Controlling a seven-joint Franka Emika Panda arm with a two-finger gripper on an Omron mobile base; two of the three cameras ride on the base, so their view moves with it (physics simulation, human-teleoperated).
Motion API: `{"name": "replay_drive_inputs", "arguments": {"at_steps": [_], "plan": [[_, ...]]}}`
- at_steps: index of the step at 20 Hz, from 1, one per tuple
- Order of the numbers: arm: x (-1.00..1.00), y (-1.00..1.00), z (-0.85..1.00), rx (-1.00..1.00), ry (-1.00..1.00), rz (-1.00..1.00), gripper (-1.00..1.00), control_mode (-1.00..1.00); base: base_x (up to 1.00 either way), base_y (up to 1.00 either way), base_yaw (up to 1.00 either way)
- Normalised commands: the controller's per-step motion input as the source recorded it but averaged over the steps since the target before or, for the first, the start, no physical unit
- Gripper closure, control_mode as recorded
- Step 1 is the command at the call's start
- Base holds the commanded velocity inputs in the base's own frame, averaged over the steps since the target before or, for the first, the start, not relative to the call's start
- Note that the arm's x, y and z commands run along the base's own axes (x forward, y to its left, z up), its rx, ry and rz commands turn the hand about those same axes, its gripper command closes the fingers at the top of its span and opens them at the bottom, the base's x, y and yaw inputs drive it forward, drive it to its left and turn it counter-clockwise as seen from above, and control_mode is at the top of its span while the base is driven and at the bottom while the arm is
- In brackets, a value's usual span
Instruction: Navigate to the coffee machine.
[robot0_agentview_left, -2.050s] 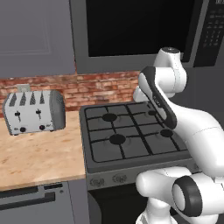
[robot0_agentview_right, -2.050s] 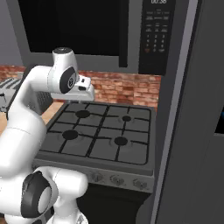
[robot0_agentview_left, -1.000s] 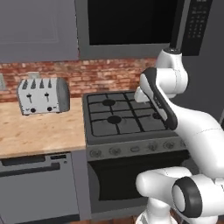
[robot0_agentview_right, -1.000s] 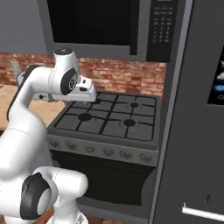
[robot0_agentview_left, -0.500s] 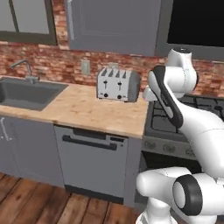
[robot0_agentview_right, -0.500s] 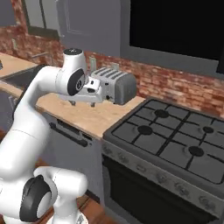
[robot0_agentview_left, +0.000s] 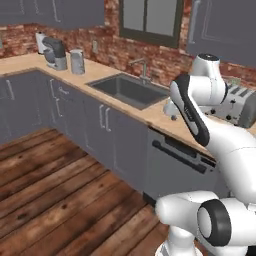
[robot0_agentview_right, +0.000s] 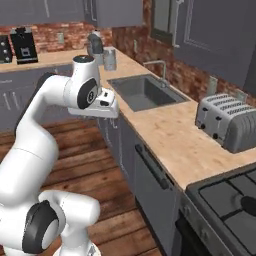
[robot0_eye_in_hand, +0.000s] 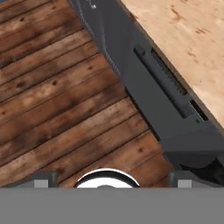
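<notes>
A long L-shaped counter (robot0_agentview_right: 165, 130) runs along the brick wall and turns the corner at the far end of the room, with a wood floor (robot0_agentview_left: 45, 185) open in front of it. The coffee machine (robot0_agentview_right: 23, 45) stands on the far leg of that counter, against the wall at the upper left of the right base view, well apart from the robot. From the tool (robot0_agentview_right: 107, 102) it lies far ahead and off to the left, so the base, as I judge it, has to cross the open floor toward that corner. Nothing stands in that path. Nearer along the counter are the sink (robot0_agentview_right: 145, 92), a toaster (robot0_agentview_right: 227, 122) and the stove (robot0_agentview_right: 227, 197). The tool is spread.
</notes>
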Motion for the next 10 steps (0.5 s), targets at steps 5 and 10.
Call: {"name": "replay_drive_inputs", "arguments": {"at_steps": [5, 10], "plan": [[0.0, 0.0, 0.0, 0.0, 0.0, 0.0, -1.0, 1.0, -0.09, 0.42, 0.81], [0.0, 0.0, 0.0, 0.0, 0.0, 0.0, -1.0, 1.0, -0.18, 0.36, 0.77]]}}
